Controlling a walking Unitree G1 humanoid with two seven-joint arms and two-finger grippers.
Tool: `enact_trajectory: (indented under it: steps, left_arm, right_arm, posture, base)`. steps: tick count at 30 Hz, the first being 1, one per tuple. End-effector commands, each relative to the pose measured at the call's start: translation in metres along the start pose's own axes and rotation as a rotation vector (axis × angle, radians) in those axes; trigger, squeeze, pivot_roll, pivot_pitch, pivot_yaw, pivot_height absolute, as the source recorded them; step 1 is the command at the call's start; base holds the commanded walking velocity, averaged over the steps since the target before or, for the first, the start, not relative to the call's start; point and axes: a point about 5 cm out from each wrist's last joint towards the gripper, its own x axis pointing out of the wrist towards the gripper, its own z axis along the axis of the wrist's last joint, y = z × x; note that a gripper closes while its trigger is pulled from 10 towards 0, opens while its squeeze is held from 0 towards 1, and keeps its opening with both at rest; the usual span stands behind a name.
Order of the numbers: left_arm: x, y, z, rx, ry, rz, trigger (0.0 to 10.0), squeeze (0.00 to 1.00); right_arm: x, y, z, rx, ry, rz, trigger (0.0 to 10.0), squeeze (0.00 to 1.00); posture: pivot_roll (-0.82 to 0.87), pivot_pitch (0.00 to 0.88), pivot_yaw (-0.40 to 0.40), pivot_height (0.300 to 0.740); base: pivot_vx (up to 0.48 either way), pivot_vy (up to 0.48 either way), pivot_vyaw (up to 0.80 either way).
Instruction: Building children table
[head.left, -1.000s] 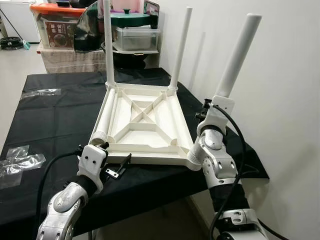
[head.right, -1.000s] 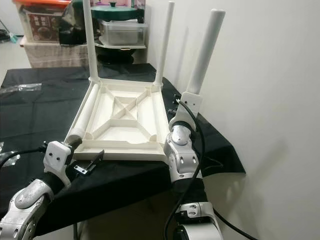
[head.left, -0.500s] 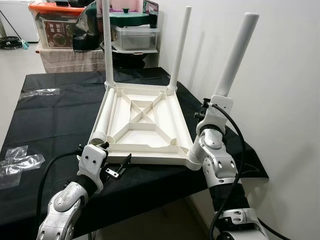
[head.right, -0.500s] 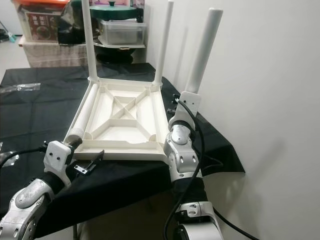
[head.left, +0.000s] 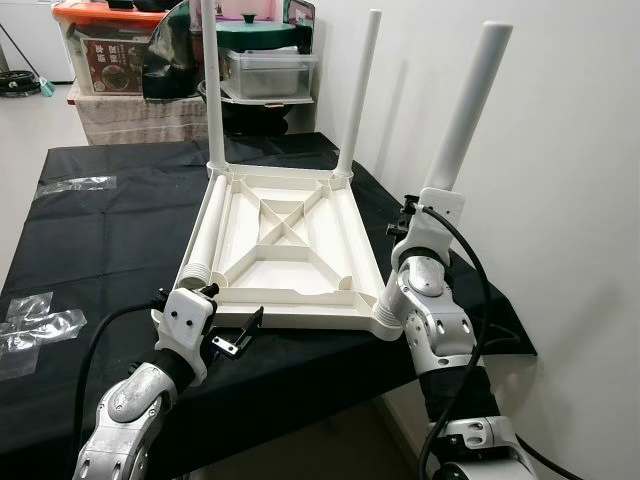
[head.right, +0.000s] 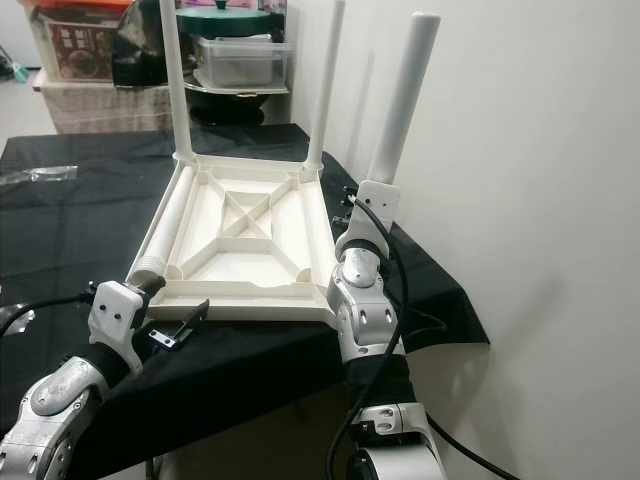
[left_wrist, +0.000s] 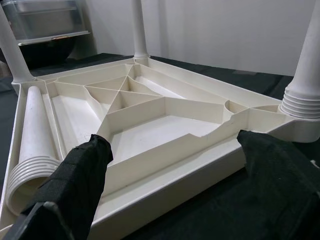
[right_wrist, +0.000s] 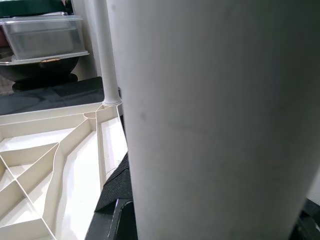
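Tabletop (head.left: 285, 245), white plastic and turned upside down, lies on the black-covered bench (head.left: 100, 240) with its ribbed underside up. Two thin legs stand upright in the tabletop's far corners: the far-left leg (head.left: 212, 85) and the far-right leg (head.left: 359, 90). A third, the near-right leg (head.left: 467, 110), rises tilted at the tabletop's near right corner, its ribbed base (left_wrist: 302, 97) sitting at the socket there. The right claw (head.right: 352, 215) is clenched around this leg low on its shaft, so the white tube looms close in the right wrist view. A fourth, loose leg (head.left: 205, 235) lies flat inside the tabletop along its left edge, ribbed end toward the robot.

The left claw (head.left: 235, 335) hovers just before the tabletop's near edge, close to its near left corner, its black fingers (left_wrist: 75, 185) spread apart and grasping nothing.

Beyond the tabletop's far end, past the bench, an orange-lidded storage bin (head.left: 105, 45) holds boxed goods, and a clear lidded container (head.left: 270, 72) sits beside a green pot lid (head.left: 255, 35); its contents cannot be made out. Crumpled clear plastic wrap (head.left: 35, 325) lies on the bench, well left of the tabletop.
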Motion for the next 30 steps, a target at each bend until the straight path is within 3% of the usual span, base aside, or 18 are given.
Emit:
enact_trajectory:
  steps: [1,30]
  left_arm:
    - [0.002,-0.001,-0.002,0.008,0.006,-0.013,10.0,0.0]
    - [0.004,-0.003,-0.003,0.006,0.007,-0.028,10.0,0.0]
  right_arm:
    - [-0.002,-0.012,-0.046,-0.058,0.206,-0.026,10.0,0.0]
    - [0.0,-0.015,-0.03,-0.027,0.166,-0.042,10.0,0.0]
  posture:
    - [0.03,0.0,-0.089,0.74]
    - [0.02,0.0,-0.083,0.74]
  base:
    - [0.0,0.0,0.0]
    - [0.0,0.0,0.0]
